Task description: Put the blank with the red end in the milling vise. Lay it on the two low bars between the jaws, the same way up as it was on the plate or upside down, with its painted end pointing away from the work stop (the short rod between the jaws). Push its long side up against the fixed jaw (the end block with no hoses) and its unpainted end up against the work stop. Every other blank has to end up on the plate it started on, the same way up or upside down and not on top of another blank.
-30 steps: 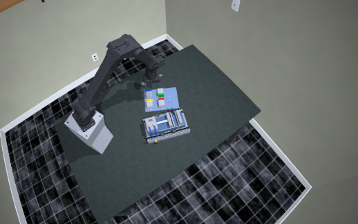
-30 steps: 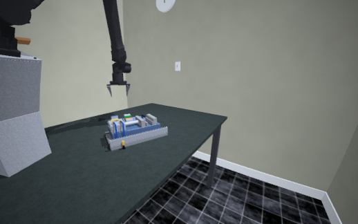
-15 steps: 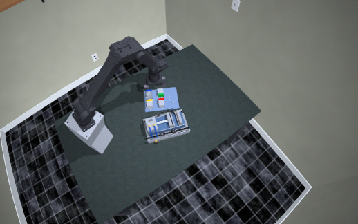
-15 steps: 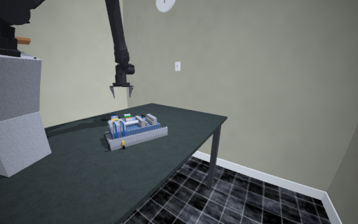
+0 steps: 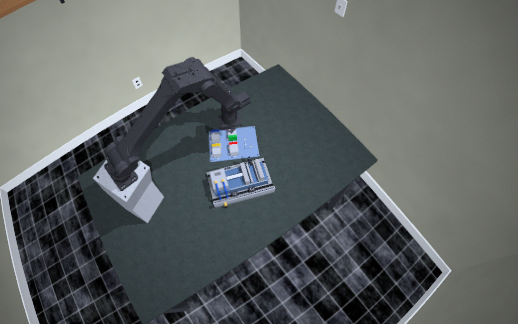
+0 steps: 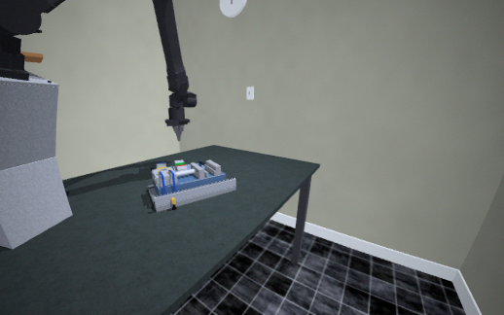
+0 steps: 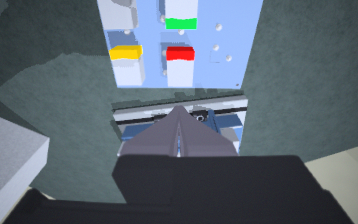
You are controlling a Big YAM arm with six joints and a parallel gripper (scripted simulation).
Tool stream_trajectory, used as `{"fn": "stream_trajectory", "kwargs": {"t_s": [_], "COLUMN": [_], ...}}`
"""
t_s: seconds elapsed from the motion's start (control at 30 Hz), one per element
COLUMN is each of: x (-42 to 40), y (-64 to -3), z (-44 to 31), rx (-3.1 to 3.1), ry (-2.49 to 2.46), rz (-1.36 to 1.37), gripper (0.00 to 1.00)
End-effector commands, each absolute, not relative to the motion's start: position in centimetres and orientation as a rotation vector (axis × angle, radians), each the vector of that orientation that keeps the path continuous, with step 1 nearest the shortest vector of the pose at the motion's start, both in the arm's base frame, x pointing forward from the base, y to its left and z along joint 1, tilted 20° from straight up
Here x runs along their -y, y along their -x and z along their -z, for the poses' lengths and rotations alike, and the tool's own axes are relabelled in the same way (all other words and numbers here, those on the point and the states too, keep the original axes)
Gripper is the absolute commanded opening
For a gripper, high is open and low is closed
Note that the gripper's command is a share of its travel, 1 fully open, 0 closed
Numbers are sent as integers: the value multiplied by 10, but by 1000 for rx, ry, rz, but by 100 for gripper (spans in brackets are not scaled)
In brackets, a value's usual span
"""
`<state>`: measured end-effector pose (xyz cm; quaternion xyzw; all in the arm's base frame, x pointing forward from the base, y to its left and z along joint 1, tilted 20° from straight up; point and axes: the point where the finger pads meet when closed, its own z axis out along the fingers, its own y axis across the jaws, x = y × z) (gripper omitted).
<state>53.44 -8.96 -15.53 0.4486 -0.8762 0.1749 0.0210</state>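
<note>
The blank with the red end (image 7: pixel 180 66) lies on the light blue plate (image 7: pixel 180 42), also seen in the top view (image 5: pixel 233 147). Beside it lie a yellow-ended blank (image 7: pixel 127 64) and a green-ended blank (image 7: pixel 181 15); a fourth blank (image 7: pixel 117 12) shows no painted end in the wrist view. The milling vise (image 5: pixel 240 181) stands next to the plate, its jaws empty. My gripper (image 7: pixel 179 111) is shut on nothing and hangs high above the table (image 6: pixel 178 132), over the plate's far side.
The arm's grey base block (image 5: pixel 131 191) stands on the table to the left of the vise. Two blue hoses (image 6: pixel 166 178) run to the vise's near end block. A small yellow knob (image 6: pixel 173 201) sits at its front rail.
</note>
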Motion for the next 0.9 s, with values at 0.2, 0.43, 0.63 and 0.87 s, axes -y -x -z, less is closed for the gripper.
{"fn": "stream_trajectory", "kwargs": {"t_s": [0.2, 0.43, 0.63, 0.87], "x": [86, 97, 97, 97], "y": [-541, -540, -540, -540], "z": [151, 151, 151, 151], "rx": [2719, 2729, 2729, 2729], "ry": [-1411, -1383, -1383, -1383], "rz": [-558, -557, -557, -557], "gripper": [0, 0, 0, 0]}}
